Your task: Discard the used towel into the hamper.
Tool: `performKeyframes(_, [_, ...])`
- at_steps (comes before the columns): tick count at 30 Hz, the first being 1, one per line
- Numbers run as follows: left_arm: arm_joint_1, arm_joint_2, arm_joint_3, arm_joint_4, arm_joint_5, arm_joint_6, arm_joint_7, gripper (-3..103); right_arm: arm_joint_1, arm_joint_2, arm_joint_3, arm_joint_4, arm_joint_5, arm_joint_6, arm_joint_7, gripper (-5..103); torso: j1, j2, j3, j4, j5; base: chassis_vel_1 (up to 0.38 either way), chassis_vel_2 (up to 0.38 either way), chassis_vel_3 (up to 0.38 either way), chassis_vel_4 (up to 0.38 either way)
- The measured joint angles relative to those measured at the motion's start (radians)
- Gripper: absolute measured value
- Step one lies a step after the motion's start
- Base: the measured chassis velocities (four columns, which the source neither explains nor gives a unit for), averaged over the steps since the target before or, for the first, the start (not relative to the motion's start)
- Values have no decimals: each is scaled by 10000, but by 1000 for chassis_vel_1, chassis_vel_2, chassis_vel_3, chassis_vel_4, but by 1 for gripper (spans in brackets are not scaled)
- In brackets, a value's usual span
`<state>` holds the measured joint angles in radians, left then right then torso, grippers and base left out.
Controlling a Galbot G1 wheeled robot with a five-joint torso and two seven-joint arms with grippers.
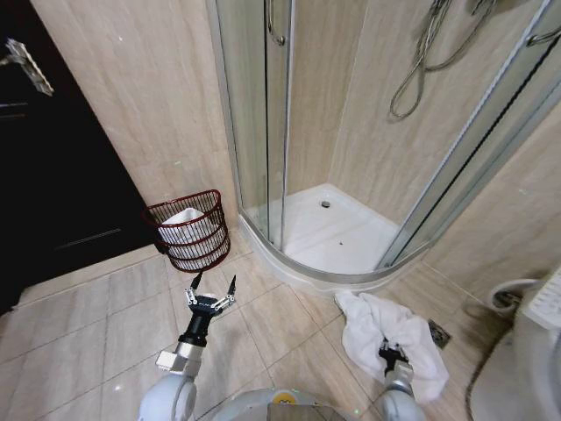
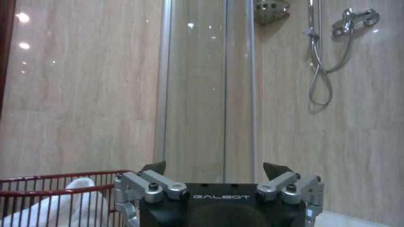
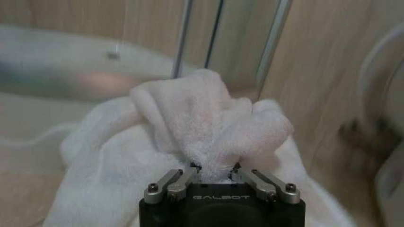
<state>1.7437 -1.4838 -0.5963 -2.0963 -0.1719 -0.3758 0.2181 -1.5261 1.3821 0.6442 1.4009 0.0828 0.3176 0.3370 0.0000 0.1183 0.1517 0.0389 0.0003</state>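
1. The shower (image 1: 351,175) took up the far corner, its curved glass doors standing on a white tray (image 1: 329,232), with a hose (image 2: 319,71) hanging on the tiled wall inside.
2. A dark door (image 1: 61,167) stood at the robot's left, beside the beige wall.
3. The towel (image 1: 390,338), white and crumpled, lay on the floor tiles just in front of the shower tray, on the robot's right side, close to a floor drain (image 1: 440,332).
4. The hamper (image 1: 188,230) sat against the wall between the dark door and the shower, well apart from the towel, with some white cloth (image 1: 184,219) already inside it.
5. The right gripper (image 1: 390,356) was down on the near part of the towel; in the right wrist view its fingers (image 3: 187,176) were pinched on a bunched fold of the towel (image 3: 202,127).
6. The left gripper (image 1: 213,293) hovered over the floor just short of the hamper, fingers spread wide and holding nothing, with the hamper's rim (image 2: 57,185) near it.
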Motion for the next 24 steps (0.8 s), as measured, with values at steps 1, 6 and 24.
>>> performKeyframes(1, [9, -22, 77, -21, 45, -1, 0, 100, -214, 28, 145, 286, -326, 448, 140, 19, 0, 0, 0, 0, -2, 0, 0, 0, 0])
performKeyframes(6, [12, -57, 348, -76, 173, 22, -51, 100, -1139, 22, 696, 1602, -412, 1153, 219, 19, 0, 0, 0, 0, -2, 0, 0, 0, 0])
performKeyframes(24, [-125, -88, 838, -198, 310, 99, -249, 100, -3213, 314, 2649, 7392, 172, 480, -962, 19, 0, 0, -1, 0, -2, 0, 0, 0, 0])
